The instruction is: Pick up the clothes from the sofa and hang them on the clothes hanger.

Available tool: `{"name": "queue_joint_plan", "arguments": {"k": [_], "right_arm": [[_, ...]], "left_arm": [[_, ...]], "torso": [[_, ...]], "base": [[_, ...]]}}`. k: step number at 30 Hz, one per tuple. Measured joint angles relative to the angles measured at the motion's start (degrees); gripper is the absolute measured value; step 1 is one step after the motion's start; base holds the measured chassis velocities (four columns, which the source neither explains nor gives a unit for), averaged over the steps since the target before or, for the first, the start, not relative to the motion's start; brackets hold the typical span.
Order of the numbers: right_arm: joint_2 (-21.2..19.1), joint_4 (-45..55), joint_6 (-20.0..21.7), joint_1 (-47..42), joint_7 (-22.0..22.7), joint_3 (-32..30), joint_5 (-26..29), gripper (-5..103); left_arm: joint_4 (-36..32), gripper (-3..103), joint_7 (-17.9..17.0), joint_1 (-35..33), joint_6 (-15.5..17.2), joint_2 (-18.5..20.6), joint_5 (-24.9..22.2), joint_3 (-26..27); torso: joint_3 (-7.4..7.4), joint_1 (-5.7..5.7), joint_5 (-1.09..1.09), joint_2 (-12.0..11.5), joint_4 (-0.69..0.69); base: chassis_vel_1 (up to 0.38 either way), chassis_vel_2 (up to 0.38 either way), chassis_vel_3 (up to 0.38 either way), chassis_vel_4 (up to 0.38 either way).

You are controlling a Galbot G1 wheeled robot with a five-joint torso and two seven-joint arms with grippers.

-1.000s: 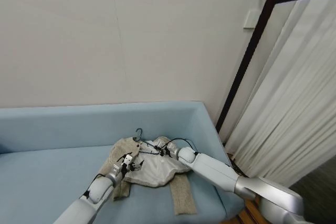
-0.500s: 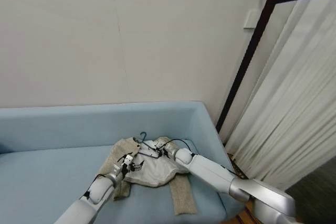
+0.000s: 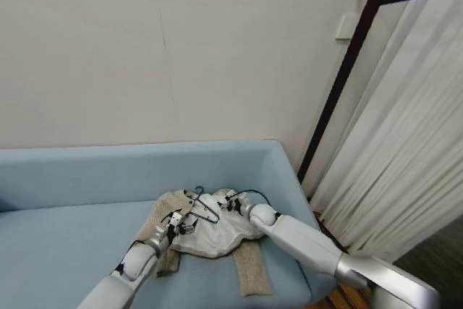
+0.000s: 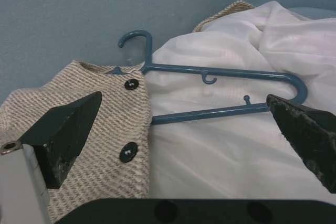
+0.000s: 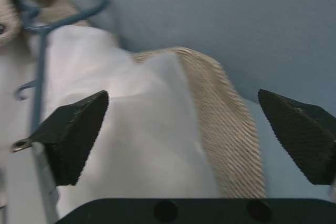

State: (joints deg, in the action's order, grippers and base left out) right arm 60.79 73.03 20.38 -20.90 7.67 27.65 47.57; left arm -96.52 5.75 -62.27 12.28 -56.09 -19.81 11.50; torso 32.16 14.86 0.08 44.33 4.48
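Clothes (image 3: 214, 231) lie in a heap on the sofa (image 3: 65, 251) seat, right under & btwn both claws: a beige knit cardigan (image 4: 84, 124) w/ dark buttons, its white lining (image 4: 231, 150) & a thin blue hanger (image 4: 220, 72) among them.

L claw (image 4: 184, 98) hovers low over the heap, fingers spread wide, nothing held. The hanger's long bars run across the gap btwn its fingers. The hook sits farther out from the claw, toward the cardigan-side finger, & one hanger arm is tucked under the knit.

R claw (image 5: 182, 95) is at the heap's far edge, also wide open & empty. Ahead of it are the white lining & a ribbed knit edge, w/ the hook off toward one finger.

Handling, prob.: the fabric is light, soft & limp, so it'll sag, bunch & trail sleeves when lifted. The knit should grip OK; the lining looks smoother & likelier to slide. The hanger is the only stiff part, but it's thin & slick. Best hold looks like the hanger neck just below the hook, or the top bar near it, so the clothes ride up w/ it. Risk: the lining seems to lie under the hanger, not on it, so the cardigan may drop off.

A dark rack (image 3: 340, 85) stands well off on the R claw's side, past the sofa end.
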Motion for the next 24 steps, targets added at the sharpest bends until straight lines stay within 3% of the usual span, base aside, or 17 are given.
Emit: {"name": "queue_joint_plan", "arguments": {"k": [3, 15, 20, 21, 24], "right_arm": [[2.24, -5.90, 1.30, 0.22, 0.85, -4.06, 3.30, 99], [9.78, -22.16, 0.83, 2.78, -3.33, -8.03, 2.61, 103], [13.65, -27.50, -0.45, 3.32, -5.23, -9.52, -1.16, 99], [15.09, -29.88, -1.27, 3.43, -5.85, -10.41, -3.02, 91], [16.33, -32.36, -2.14, 3.47, -6.60, -11.66, -5.01, 85]], "left_arm": [[-0.93, 100, -0.25, -0.75, 0.31, 0.22, -0.38, 1.88], [-4.63, 100, -1.01, -7.27, 1.50, 2.04, -2.82, 9.39], [-5.45, 100, -0.95, -10.19, 1.61, 1.86, -2.89, 11.89], [-5.89, 100, -0.93, -11.18, 1.60, 1.81, -2.89, 12.60], [-6.51, 100, -0.89, -12.21, 1.57, 1.64, -2.89, 13.35]], "torso": [[0.00, 0.00, 0.00, 0.00, -0.01], [0.00, 0.00, 0.00, 0.00, -0.02], [0.00, 0.00, -0.01, 0.00, -0.03], [0.00, 0.00, -0.01, 0.00, -0.04], [0.00, 0.00, 0.00, 0.00, -0.03]], "base": [[0.000, 0.000, 0.000, 0.000], [0.000, 0.000, 0.000, 0.000], [0.000, 0.000, 0.000, 0.000], [0.000, 0.000, 0.000, 0.000], [0.000, 0.000, 0.000, 0.000]]}}
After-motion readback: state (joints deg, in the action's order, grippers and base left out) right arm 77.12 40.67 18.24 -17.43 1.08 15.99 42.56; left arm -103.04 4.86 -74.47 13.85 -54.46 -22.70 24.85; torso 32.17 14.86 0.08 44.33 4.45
